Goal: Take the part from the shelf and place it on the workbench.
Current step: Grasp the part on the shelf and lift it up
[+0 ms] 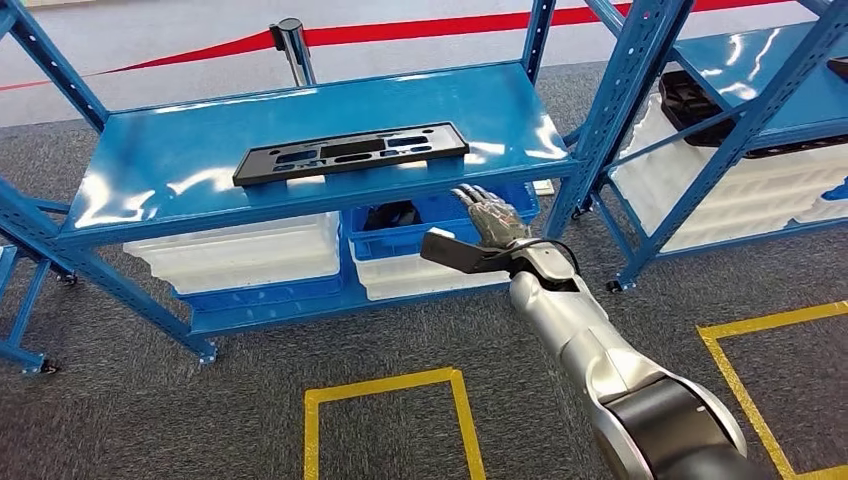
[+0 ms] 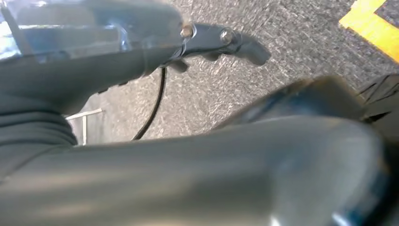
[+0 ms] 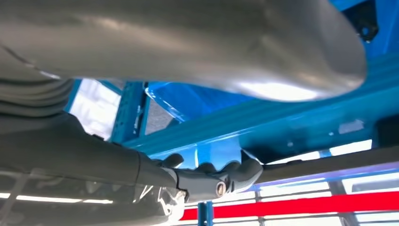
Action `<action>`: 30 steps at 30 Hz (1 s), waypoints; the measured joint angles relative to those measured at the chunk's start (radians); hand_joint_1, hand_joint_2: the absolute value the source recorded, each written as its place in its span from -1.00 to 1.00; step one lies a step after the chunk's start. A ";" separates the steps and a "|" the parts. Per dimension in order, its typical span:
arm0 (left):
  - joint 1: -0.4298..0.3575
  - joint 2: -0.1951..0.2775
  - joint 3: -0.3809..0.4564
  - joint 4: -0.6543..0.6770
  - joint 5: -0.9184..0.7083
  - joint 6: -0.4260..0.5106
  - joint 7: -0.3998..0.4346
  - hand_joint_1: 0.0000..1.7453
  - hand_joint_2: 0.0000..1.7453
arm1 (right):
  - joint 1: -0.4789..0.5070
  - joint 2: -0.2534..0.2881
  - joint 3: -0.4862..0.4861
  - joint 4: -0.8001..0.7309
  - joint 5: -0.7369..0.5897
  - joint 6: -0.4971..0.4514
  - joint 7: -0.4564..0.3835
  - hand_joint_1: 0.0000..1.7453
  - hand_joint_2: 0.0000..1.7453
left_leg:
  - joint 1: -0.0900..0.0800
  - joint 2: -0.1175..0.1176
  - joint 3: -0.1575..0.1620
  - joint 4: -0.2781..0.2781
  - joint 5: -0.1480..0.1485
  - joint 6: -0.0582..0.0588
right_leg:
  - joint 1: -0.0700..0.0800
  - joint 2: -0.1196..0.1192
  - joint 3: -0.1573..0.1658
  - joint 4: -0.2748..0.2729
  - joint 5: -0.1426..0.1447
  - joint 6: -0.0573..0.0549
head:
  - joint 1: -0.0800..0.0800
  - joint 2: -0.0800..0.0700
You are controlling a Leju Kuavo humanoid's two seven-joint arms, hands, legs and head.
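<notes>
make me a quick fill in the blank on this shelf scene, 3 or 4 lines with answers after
1. The black part lies on the ____ level of the blue shelf.
2. The right robot hand holds ____.
3. The right robot hand is just ____ the shelf's front edge.
4. The squares taped on the floor are ____.

Missing words: top; nothing; in front of; yellow

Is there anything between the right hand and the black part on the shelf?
No. The right hand is raised, fingers apart, just in front of the front edge of the blue shelf, while the black part lies flat on top, nearer the middle. Nothing stands between them. Nothing else lies on the shelf top near the part.
</notes>
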 joint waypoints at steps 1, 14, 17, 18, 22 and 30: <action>0.000 0.000 0.000 0.000 0.000 0.000 -0.001 -1.00 -1.00 | 0.002 0.000 0.000 0.000 0.001 0.000 0.000 -1.00 -1.00 | 0.001 0.001 -0.043 0.064 -0.018 -0.001 | 0.000 0.000 0.006 0.000 -0.005 -0.002 | -0.004 0.000; -0.004 -0.004 0.007 0.000 -0.010 0.001 0.002 -1.00 -1.00 | -0.017 0.007 0.015 -0.008 0.023 -0.053 0.016 -1.00 -1.00 | 0.008 0.008 -0.018 -0.162 0.156 0.025 | 0.000 -0.002 0.029 0.081 -0.110 0.041 | -0.007 0.000; -0.004 -0.005 0.011 0.000 -0.013 0.001 0.004 -1.00 -1.00 | -0.021 0.009 0.016 -0.009 0.024 -0.054 0.018 -1.00 -1.00 | 0.007 0.005 -0.008 -0.163 0.147 0.034 | 0.003 -0.002 -0.090 0.275 -0.170 0.040 | 0.008 0.000; -0.003 -0.005 0.011 0.000 -0.014 0.001 0.004 -1.00 -1.00 | -0.022 0.009 0.017 -0.009 0.024 -0.054 0.019 -1.00 -1.00 | 0.005 0.003 -0.003 -0.163 0.143 0.036 | 0.004 -0.002 -0.110 0.292 -0.157 0.039 | 0.013 0.000; -0.003 -0.007 0.013 0.001 -0.019 0.001 0.005 -1.00 -1.00 | -0.032 0.011 0.023 -0.013 0.024 -0.056 0.022 -1.00 -1.00 | -0.001 -0.003 0.020 -0.164 0.126 0.034 | 0.022 -0.003 -0.047 0.070 0.002 0.012 | 0.031 0.000; -0.002 -0.010 0.015 0.000 -0.024 0.001 0.005 -1.00 -1.00 | -0.047 0.020 0.027 -0.019 0.021 -0.056 0.020 -1.00 -1.00 | -0.002 0.001 -0.034 -0.041 0.049 0.002 | 0.014 -0.005 -0.005 -0.014 0.018 -0.012 | 0.013 0.000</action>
